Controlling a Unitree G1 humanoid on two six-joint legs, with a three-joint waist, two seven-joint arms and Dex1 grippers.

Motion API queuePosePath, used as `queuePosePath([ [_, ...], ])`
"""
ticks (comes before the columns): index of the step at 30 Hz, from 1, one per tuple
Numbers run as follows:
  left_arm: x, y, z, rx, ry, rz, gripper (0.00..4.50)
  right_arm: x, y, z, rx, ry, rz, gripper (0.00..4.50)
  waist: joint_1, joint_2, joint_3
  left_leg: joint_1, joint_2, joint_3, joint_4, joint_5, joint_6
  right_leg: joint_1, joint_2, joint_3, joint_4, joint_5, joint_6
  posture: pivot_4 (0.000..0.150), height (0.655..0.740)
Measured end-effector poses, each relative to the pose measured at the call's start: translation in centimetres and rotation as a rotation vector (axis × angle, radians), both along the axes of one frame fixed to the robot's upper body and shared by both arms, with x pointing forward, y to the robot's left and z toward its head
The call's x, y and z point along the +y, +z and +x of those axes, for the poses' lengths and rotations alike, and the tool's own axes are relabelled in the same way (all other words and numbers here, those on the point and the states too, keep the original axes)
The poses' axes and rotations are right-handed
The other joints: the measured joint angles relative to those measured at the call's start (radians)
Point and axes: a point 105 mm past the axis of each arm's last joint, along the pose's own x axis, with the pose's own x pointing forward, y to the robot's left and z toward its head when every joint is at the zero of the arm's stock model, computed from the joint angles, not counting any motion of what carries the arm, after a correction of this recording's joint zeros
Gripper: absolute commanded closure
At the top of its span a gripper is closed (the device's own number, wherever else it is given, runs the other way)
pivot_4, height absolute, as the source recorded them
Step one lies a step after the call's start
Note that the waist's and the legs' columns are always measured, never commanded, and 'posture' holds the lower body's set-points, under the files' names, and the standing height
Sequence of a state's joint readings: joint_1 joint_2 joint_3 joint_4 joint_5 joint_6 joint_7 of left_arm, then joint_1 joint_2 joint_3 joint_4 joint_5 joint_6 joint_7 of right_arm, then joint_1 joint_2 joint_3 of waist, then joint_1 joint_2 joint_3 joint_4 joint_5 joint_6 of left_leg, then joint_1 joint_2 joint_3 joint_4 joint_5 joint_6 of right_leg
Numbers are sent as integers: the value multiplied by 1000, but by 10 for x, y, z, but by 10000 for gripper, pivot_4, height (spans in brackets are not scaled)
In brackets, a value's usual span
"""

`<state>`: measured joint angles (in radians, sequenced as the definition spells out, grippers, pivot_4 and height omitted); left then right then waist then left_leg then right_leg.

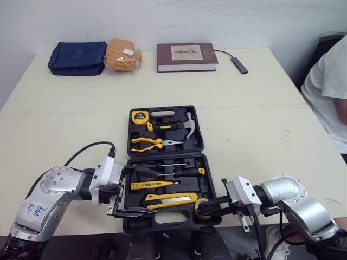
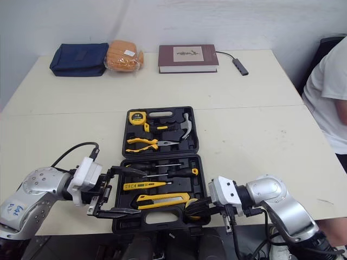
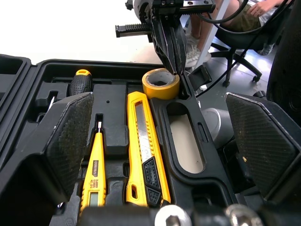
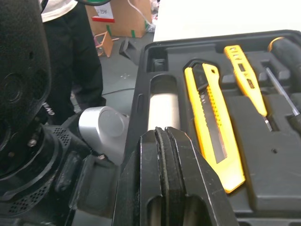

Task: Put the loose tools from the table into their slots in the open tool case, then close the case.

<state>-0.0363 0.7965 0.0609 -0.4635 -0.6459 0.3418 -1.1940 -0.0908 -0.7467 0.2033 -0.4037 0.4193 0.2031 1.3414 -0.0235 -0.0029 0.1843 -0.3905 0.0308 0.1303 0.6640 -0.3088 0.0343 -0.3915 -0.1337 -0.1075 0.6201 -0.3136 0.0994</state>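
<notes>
Two hands at tool case (image 1: 165, 154), left hand (image 1: 154, 193) released, right hand (image 1: 207, 205) clenched by tape roll (image 3: 160, 82).

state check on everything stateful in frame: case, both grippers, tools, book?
tool case: open, lid flat on the table.
left gripper: open, over the case's near left part.
right gripper: shut, tips at the tape roll's rim.
tape roll: in the case, hole up.
utility knife: seated in its slot.
pliers: closed, in the lid.
book: closed.
</notes>
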Motion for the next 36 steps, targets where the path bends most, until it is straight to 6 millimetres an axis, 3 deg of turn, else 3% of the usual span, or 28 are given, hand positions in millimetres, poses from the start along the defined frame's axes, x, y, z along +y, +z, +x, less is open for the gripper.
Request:
queuePosePath([
  [11,0,1,1,0,4,1,0,2,-26,0,-33,36,-63,44622,0,-1,-1,1,0,0,0,0,0,1,0,0,0,0,0,1500,7400],
  [22,2,-3,3,-9,23,20,0,4,-28,8,-8,0,-72,44622,0,-9,-5,6,1,-3,0,-2,-4,6,-2,-1,-1,0,0,1500,7400],
  [29,7,-8,11,-23,72,30,0,11,-29,13,54,-10,-96,44622,-4,-10,-7,19,2,-5,-6,-5,-5,16,-2,-2,-1,-2,-6,1500,7400],
  [36,8,-9,16,-58,118,18,0,6,-25,13,92,-46,-43,44622,0,-8,-5,19,1,-5,-14,-1,-8,14,-2,-4,-1,-3,-8,1500,7400],
])
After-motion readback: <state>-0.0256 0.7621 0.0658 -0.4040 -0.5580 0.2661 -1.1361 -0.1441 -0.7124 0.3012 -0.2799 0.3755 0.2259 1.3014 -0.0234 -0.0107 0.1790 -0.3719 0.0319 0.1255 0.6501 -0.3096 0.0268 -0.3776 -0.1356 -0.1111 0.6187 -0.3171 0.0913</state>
